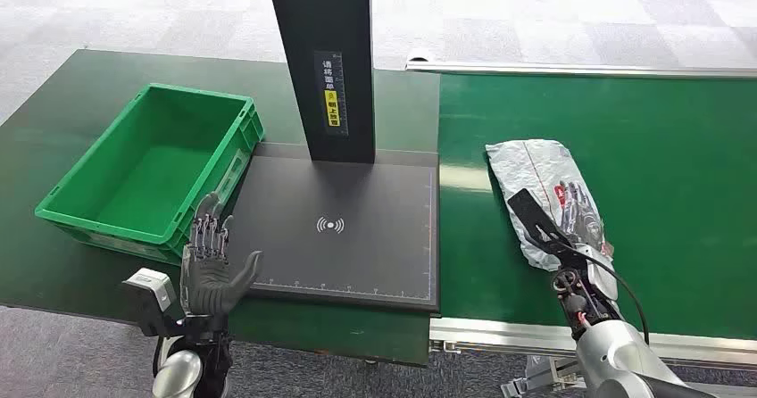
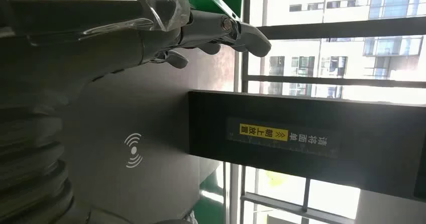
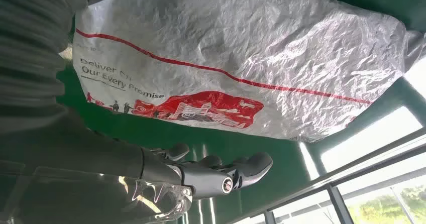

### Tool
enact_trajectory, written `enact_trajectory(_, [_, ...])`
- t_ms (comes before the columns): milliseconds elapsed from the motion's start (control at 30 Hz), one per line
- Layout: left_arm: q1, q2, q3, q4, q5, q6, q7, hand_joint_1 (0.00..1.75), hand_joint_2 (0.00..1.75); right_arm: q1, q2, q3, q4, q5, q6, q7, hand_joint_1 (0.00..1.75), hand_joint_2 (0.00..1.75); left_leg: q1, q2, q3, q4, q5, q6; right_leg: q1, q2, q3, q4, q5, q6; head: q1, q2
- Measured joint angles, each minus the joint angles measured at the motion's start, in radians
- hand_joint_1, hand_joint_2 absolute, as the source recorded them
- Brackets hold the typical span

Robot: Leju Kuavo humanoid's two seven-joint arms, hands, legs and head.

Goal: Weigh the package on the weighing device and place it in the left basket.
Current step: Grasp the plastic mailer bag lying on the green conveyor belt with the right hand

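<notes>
A crumpled silver-white package (image 1: 536, 170) with red print lies on the green belt (image 1: 678, 193), right of the black weighing platform (image 1: 339, 224). My right hand (image 1: 574, 233) is at the package's near end, fingers stretched out along it and holding nothing. In the right wrist view the package (image 3: 241, 58) lies beside the outstretched hand (image 3: 201, 171), with a strip of belt between them. My left hand (image 1: 212, 269) stands open with fingers pointing forward and slightly up at the platform's near left corner, beside the green basket (image 1: 71, 203). The left wrist view shows the left hand (image 2: 201, 30) over the platform (image 2: 145, 108).
A black upright column (image 1: 323, 59) with a yellow label rises from the platform's far edge. The basket is empty and sits on a dark green table (image 1: 54, 103). The belt's metal rim (image 1: 500, 331) runs along the near side. Grey carpet lies beyond.
</notes>
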State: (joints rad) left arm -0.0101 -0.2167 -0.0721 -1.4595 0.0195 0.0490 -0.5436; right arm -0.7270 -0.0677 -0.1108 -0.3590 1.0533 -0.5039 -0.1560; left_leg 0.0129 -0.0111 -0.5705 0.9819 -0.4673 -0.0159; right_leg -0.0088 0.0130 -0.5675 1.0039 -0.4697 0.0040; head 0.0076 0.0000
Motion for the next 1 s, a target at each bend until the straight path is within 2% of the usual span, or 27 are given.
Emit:
enact_trajectory(300, [0.0,0.0,0.0,0.0,0.0,0.0,-0.001,0.0,1.75,0.0,0.001,0.0,-0.001,-0.003,-0.003,-0.005,0.0,1.75,0.0,0.0,0.0,0.0,0.0,0.0,0.0,0.0,0.0,0.0,0.0,0.0,0.0,0.0])
enact_trajectory(533, [0.0,0.0,0.001,0.0,0.0,0.008,-0.012,0.0,1.75,-0.014,0.011,0.008,-0.038,-0.012,-0.023,-0.051,0.0,1.75,0.0,0.0,0.0,0.0,0.0,0.0,0.0,0.0,0.0,0.0,0.0,0.0,0.0,0.0])
enact_trajectory(667, [-0.002,0.0,0.003,0.002,0.0,0.011,-0.014,0.0,1.75,-0.037,0.027,0.035,-0.068,0.002,0.004,-0.009,0.0,1.75,0.0,0.0,0.0,0.0,0.0,0.0,0.0,0.0,0.0,0.0,0.0,0.0,0.0,0.0])
enact_trajectory(800, [-0.014,-0.002,0.003,0.011,0.002,0.006,-0.018,0.0,1.75,-0.047,0.07,0.048,-0.06,-0.008,0.083,0.065,0.0,1.75,0.0,0.001,0.0,0.0,0.0,0.0,0.0,0.0,0.0,0.0,0.0,0.0,0.0,0.0])
enact_trajectory(1000, [-0.035,-0.008,-0.006,0.029,0.003,0.001,-0.019,0.0,1.75,-0.035,0.153,0.052,-0.01,-0.026,0.087,0.064,0.0,1.75,0.0,0.001,0.0,0.0,0.0,0.0,0.0,0.0,-0.001,0.0,0.0,0.0,0.0,0.0])
